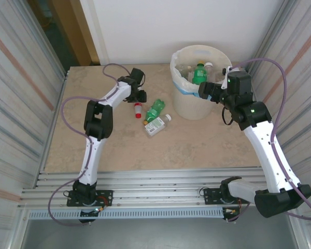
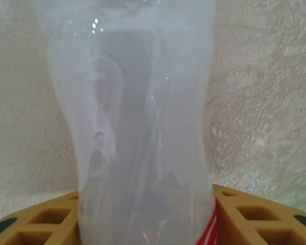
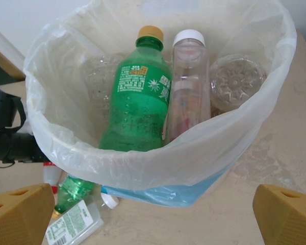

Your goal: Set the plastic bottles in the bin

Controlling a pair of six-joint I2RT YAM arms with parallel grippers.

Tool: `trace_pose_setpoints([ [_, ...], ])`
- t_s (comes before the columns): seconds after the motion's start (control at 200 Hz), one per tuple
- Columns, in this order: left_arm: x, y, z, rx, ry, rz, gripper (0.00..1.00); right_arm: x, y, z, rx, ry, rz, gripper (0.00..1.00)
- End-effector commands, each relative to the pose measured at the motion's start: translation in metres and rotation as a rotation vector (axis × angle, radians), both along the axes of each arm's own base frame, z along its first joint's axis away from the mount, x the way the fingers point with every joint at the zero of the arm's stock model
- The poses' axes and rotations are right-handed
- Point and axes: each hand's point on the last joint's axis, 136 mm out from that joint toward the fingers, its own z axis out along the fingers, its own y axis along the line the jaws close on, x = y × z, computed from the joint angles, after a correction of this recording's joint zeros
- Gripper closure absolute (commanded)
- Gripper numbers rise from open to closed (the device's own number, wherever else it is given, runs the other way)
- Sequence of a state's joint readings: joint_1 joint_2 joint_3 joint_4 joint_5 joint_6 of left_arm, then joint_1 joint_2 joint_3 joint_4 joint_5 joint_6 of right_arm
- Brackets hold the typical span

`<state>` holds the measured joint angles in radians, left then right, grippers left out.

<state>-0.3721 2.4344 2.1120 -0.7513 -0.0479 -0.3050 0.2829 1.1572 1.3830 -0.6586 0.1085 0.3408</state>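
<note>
Now, on your table (image 1: 197,150), the bin (image 1: 197,106) is sitting at one o'clock, holding a green bottle (image 3: 137,102). Your right pincer (image 3: 153,204) is hanging spread by its five o'clock rim. Your left pincer (image 2: 148,204), at eleven o'clock, is closing on a clear bottle (image 2: 137,127). A second green bottle (image 1: 155,110) and a labelled bottle (image 1: 158,126) are lying mid-table.

White wall (image 1: 186,26), beige tabletop (image 1: 197,150), corrugated metal side panels (image 1: 15,78)

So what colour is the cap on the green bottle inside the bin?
Orange-yellow cap, clearest in the right wrist view.
</note>
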Motion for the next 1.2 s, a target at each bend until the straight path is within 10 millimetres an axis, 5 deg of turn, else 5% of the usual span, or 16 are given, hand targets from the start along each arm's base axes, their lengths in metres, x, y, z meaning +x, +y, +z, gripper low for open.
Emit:
trace_pose_setpoints([
  [0.0, -0.012, 0.016, -0.004, 0.038, 0.033, 0.008, 0.51, 0.0, 0.004, 0.001, 0.024, -0.01, -0.005, 0.02],
  [0.361, -0.04, 0.022, 0.051, -0.078, -0.084, 0.009, 0.54, -0.003, 0.014, 0.001, 0.043, -0.014, 0.03, 0.02],
  [0.526, -0.064, 0.016, 0.11, -0.22, -0.204, -0.005, 0.55, -0.007, 0.034, -0.001, 0.087, -0.022, 0.108, 0.02],
  [0.832, -0.113, -0.009, 0.196, -0.577, -0.356, -0.055, 0.57, -0.023, 0.127, -0.024, 0.271, 0.011, 0.434, 0.02],
  [1.192, -0.154, -0.037, 0.239, -0.959, -0.379, -0.127, 0.57, -0.046, 0.249, -0.059, 0.302, 0.111, 0.78, 0.04],
])
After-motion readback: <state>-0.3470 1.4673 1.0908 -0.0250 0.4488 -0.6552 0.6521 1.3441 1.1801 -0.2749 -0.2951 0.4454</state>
